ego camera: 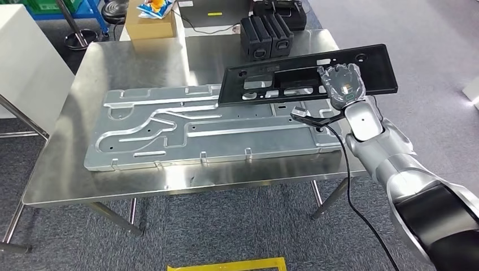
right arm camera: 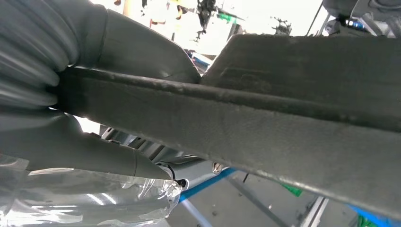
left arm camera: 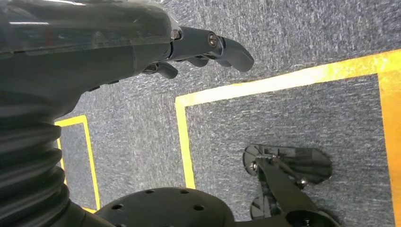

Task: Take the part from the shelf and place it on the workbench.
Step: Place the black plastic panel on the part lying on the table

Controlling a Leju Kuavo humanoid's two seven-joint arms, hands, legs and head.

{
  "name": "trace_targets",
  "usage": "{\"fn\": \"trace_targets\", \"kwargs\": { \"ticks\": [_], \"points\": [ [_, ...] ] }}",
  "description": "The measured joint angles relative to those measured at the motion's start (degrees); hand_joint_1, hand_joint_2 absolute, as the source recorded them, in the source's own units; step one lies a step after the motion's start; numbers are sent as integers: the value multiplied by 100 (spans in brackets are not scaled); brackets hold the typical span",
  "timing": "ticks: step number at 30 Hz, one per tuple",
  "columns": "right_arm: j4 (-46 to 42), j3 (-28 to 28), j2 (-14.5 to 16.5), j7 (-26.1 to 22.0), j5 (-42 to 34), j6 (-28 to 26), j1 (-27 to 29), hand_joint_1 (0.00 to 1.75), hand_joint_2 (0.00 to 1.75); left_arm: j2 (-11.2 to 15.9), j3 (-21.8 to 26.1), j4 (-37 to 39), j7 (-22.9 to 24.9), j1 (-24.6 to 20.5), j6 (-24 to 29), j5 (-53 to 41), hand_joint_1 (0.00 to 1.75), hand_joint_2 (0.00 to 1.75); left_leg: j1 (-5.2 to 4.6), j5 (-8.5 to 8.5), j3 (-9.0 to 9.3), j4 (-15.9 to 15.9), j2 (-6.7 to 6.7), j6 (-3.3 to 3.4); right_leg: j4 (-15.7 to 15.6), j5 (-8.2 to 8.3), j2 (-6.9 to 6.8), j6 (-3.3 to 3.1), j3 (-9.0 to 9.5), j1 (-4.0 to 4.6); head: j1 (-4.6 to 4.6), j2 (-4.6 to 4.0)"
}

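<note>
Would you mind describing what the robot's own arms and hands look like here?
The right arm has glossy silver shells with a black section near the shoulder, and a black cable hangs beside it. The right hand is grey under clear plastic wrap. The left hand is dark grey, with a ribbed cover and darker fingers.

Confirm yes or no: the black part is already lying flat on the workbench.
No: in the head view the right robot hand holds the black part raised above the grey plate on the workbench.
</note>
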Motion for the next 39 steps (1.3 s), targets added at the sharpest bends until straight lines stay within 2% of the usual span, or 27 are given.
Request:
{"fn": "trace_targets", "kwargs": {
  "ticks": [2,4,5,6,8,9,10,11,13,14,15,16,18,20,21,22,24,25,26,27,29,30,31,32,35,37,39],
  "points": [
    [-126,-11,22,89,127,-36,91,175,175,-10,-13,0,8,4,27,16,0,175,-14,-10,-9,5,-1,-45,-97,-25,7,-53,42,31,-3,0],
    [-298,-40,39,151,248,-40,218,175,175,-15,-22,0,14,4,43,22,0,175,-18,-54,-9,26,2,-99,-117,-20,6,-116,60,4,-4,0],
    [-407,-69,49,184,309,-42,279,175,175,-15,-26,0,14,2,49,23,0,175,-16,-134,-48,133,6,-133,-134,-17,1,-150,74,-12,-12,0],
    [-528,-114,54,218,363,-43,345,175,175,-15,-28,0,14,1,52,22,0,175,-11,-272,-145,362,11,-165,-150,-16,-4,-180,90,-26,-18,0],
    [-797,-242,58,289,461,-44,491,175,175,-14,-31,0,13,-1,56,19,0,175,12,-610,-469,1080,17,-211,-153,-26,-14,-217,106,-19,-31,0],
    [-924,-307,58,312,498,-44,576,175,175,-14,-33,0,14,-8,56,16,0,175,21,-714,-623,1406,18,-224,-152,-31,-16,-225,112,-15,-29,0],
    [-1045,-366,58,324,530,-44,664,175,175,-13,-36,0,18,-14,57,13,0,175,24,-714,-702,1561,18,-230,-151,-36,-17,-228,120,-13,-30,0],
    [-1170,-424,58,330,555,-44,750,175,175,-13,-39,0,26,-21,62,10,0,175,27,-606,-682,1502,19,-229,-148,-43,-14,-228,131,-13,-29,0],
    [-1407,-537,58,332,579,-44,892,175,175,-13,-50,0,45,-21,77,7,0,175,30,-204,-394,842,20,-202,-141,-61,1,-210,154,-15,-29,0],
    [-1506,-592,58,335,583,-45,936,175,175,-13,-56,0,54,-15,85,6,0,175,23,-54,-233,480,20,-182,-130,-71,9,-193,152,-5,-30,0],
    [-1586,-638,58,342,583,-47,966,175,175,-13,-63,0,60,-10,92,5,0,175,18,25,-120,216,19,-159,-121,-73,15,-168,139,5,-27,0],
    [-1655,-680,57,352,583,-48,993,175,175,-13,-68,0,63,-5,100,4,0,175,12,37,-72,81,16,-139,-117,-69,17,-141,122,16,-25,-1],
    [-1788,-752,55,372,587,-51,1065,175,175,-14,-74,0,65,0,116,3,0,175,6,25,-58,22,4,-88,-129,-51,17,-75,108,22,-21,-1],
    [-1933,-820,54,381,592,-51,1152,175,175,-15,-77,0,73,0,129,-2,0,175,20,55,-32,-29,5,-22,-44,-126,11,-15,81,8,-20,0],
    [-2005,-852,56,382,594,-52,1185,175,175,-15,-78,0,78,-2,134,-6,0,175,28,71,-19,-54,11,12,135,-241,8,8,3,3,-17,0],
    [-2067,-890,57,383,595,-52,1219,175,175,-16,-79,0,84,-2,137,-9,0,175,29,78,-11,-65,17,34,442,-409,4,25,-135,-3,-15,0],
    [-2161,-964,60,393,595,-53,1304,175,175,-17,-80,0,98,3,139,-10,0,175,21,81,-10,-67,16,57,1190,-716,2,50,-491,-3,-13,0],
    [-2194,-995,60,398,595,-53,1359,175,175,-17,-80,0,106,8,139,-10,0,175,18,79,-9,-64,11,60,1416,-757,2,55,-604,-3,-12,0],
    [-2227,-1017,61,404,596,-53,1408,175,175,-17,-81,0,113,13,140,-10,0,175,15,78,-7,-60,4,62,1423,-690,2,50,-617,-3,-12,0],
    [-2259,-1031,61,409,596,-54,1444,175,175,-17,-81,0,117,16,141,-10,0,175,13,76,-5,-55,-2,60,1201,-529,2,36,-517,-1,-13,0],
    [-2331,-1056,63,415,597,-55,1470,175,175,-18,-81,0,123,13,145,-10,0,175,-3,64,-8,-40,-8,43,411,-170,1,-20,-133,22,-13,0],
    [-2368,-1077,70,415,597,-55,1475,175,175,-19,-82,0,128,11,148,-10,0,175,-14,58,-13,-33,-7,26,91,-65,-2,-51,21,40,-15,0],
    [-2397,-1103,80,409,596,-55,1485,175,175,-19,-83,0,135,10,151,-10,0,175,-21,52,-17,-30,-6,5,-96,-27,-5,-76,111,59,-16,0],
    [-2419,-1135,91,399,596,-55,1501,175,175,-20,-83,0,143,10,155,-10,0,175,-26,50,-19,-31,-4,-19,-154,-41,-7,-95,135,77,-17,0],
    [-2463,-1222,141,326,597,-56,1559,175,175,-15,-84,0,168,8,174,-10,0,175,-22,-23,-36,35,1,-110,-211,-10,-19,-176,159,41,-21,0],
    [-2473,-1309,199,239,597,-57,1581,175,175,-10,-85,0,178,8,203,-10,0,175,-3,-301,-224,477,9,-181,-247,6,-32,-234,180,14,-31,0],
    [-2470,-1403,251,167,596,-57,1613,175,175,-8,-85,0,184,11,223,-11,0,175,26,-654,-559,1231,13,-236,-244,3,-36,-257,180,16,-37,0]
  ]
}}
